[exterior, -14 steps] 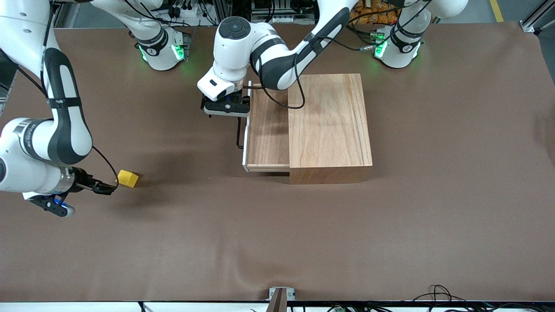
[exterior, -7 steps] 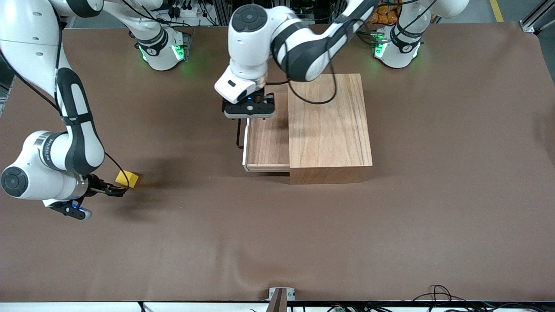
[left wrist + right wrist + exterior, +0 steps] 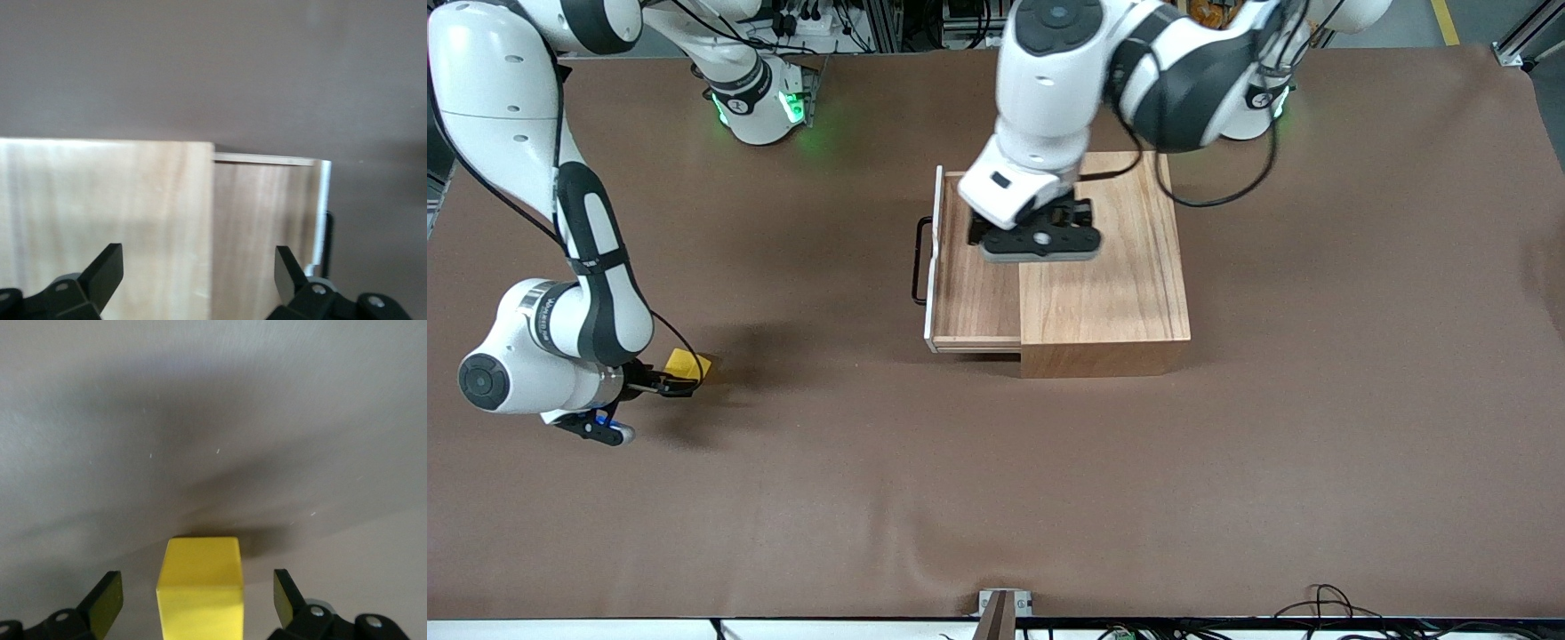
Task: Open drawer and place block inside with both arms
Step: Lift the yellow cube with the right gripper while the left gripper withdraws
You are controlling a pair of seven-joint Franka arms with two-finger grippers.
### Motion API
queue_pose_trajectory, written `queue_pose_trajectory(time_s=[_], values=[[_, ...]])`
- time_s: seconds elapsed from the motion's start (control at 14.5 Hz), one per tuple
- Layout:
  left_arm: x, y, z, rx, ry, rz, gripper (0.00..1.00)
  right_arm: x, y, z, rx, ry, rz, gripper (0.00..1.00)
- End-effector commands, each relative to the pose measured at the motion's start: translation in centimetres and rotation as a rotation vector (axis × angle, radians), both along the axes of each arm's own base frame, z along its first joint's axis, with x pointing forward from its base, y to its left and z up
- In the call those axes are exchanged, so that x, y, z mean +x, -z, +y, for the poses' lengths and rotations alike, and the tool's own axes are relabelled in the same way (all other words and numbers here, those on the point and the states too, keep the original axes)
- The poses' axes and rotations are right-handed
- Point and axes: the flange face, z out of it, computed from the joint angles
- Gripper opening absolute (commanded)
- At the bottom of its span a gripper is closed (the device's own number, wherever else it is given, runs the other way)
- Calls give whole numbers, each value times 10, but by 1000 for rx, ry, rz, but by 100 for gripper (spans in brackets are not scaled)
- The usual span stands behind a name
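Observation:
The small yellow block (image 3: 690, 364) lies on the brown table toward the right arm's end. My right gripper (image 3: 679, 384) is low at the table, open, with the block (image 3: 200, 587) between its fingers (image 3: 105, 600) and a gap showing on each side. The drawer (image 3: 974, 276) stands partly pulled out of the wooden box (image 3: 1107, 284), its white-edged front and black wire handle (image 3: 916, 262) facing the right arm's end. My left gripper (image 3: 1037, 240) hangs open and empty over the seam where the box top (image 3: 107, 220) meets the drawer (image 3: 267, 227).
The brown table cover (image 3: 996, 480) runs bare between the block and the drawer front. The two green-lit arm bases (image 3: 760, 102) stand along the table edge farthest from the front camera. A small bracket (image 3: 1003, 604) sits at the nearest edge.
My left gripper has lifted away from the drawer handle and swung over the box and drawer. My right gripper has come down, so the block now sits between its fingers.

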Motion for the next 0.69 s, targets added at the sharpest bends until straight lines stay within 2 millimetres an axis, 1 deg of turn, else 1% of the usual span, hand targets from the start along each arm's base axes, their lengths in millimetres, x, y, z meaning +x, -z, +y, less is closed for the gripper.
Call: queue_pose_trajectory(time_s=[0.0, 0.07, 0.14, 0.21, 0.28, 0.35, 0.41, 0.48, 0.62], values=[[15, -19, 55, 30, 43, 44, 100, -12, 11, 3, 34, 16, 15, 100], [22, -23, 73, 44, 70, 61, 100, -15, 14, 2, 35, 18, 23, 100], [30, -30, 91, 43, 76, 55, 100, -15, 15, 2, 36, 14, 24, 100], [35, -40, 108, 43, 67, 50, 100, -16, 15, 1, 38, 9, 24, 74], [36, -44, 119, 53, 52, 62, 100, -16, 14, 1, 39, 10, 24, 46], [37, -49, 132, 62, 41, 73, 100, -15, 14, 0, 38, 12, 23, 28], [45, -53, 153, 68, 36, 81, 100, -15, 13, 0, 39, 10, 23, 20], [55, -58, 176, 64, 66, 75, 100, -15, 12, 1, 40, 7, 22, 17], [66, -65, 212, 63, 69, 74, 100, -13, 1, 2, 46, -15, 6, 17]])
